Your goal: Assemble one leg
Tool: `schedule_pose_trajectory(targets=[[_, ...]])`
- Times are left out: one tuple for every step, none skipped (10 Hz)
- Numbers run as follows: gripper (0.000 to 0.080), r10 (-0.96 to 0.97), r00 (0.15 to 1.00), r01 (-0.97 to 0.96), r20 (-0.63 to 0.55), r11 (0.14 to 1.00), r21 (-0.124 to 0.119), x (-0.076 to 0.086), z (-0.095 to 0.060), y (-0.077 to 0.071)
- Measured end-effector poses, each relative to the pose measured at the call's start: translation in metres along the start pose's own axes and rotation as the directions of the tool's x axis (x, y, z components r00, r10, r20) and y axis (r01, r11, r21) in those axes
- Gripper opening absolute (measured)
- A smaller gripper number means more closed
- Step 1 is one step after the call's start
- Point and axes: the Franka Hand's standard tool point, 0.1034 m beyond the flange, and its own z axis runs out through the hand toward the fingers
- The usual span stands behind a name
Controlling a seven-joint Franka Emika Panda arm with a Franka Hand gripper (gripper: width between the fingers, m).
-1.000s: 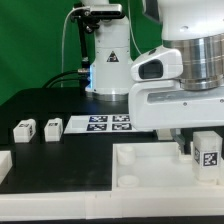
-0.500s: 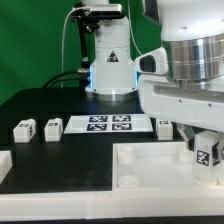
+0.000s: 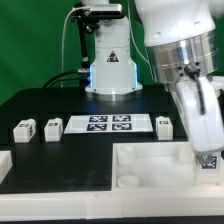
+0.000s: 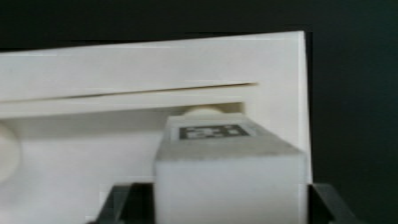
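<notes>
My gripper (image 3: 208, 162) is at the exterior view's right, over the right end of the large white tray-like piece (image 3: 150, 168). It is shut on a white leg (image 3: 210, 156) and holds it upright. In the wrist view the leg (image 4: 222, 165) fills the space between the two dark fingers (image 4: 121, 206), with its tag facing the camera. Its far end reaches a round corner socket (image 4: 208, 111) of the tray-like piece (image 4: 107, 75). Whether the leg sits in the socket is hidden.
Two more legs (image 3: 23, 129) (image 3: 53, 128) lie at the exterior view's left on the black table, and a third (image 3: 164, 124) lies beside the marker board (image 3: 110, 123). Another white part (image 3: 4, 163) lies at the left edge. A robot arm (image 3: 108, 60) rises behind.
The wrist has turned and tilted. The gripper with the leg has stayed over the tray-like piece's right corner. The loose legs have not moved.
</notes>
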Motion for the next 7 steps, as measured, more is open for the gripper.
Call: schedule_pose_trajectory(targets=[[0.0374,-0.043,0.999,0.043,0.0,0.999,-0.001,0.0002,0.0004,0.0002],[0.0374,-0.113,0.994,0.113,-0.001,0.994,-0.002,-0.0004,0.0011,0.0007],[0.0521,-0.265,0.964,0.265,-0.001,0.964,-0.002,-0.0043,0.0016,0.0013],[0.0621,-0.454,0.891,0.454,-0.005,0.891,-0.007,-0.0073,0.0006,0.001],[0.0621,-0.593,0.805,0.593,-0.011,0.805,-0.011,-0.0086,-0.0005,0.0003],[0.0644,-0.642,0.766,0.642,-0.011,0.767,-0.011,-0.0071,0.0005,0.0001],[0.0648,-0.727,0.687,0.727,-0.01,0.687,-0.014,-0.0061,0.001,0.0002]])
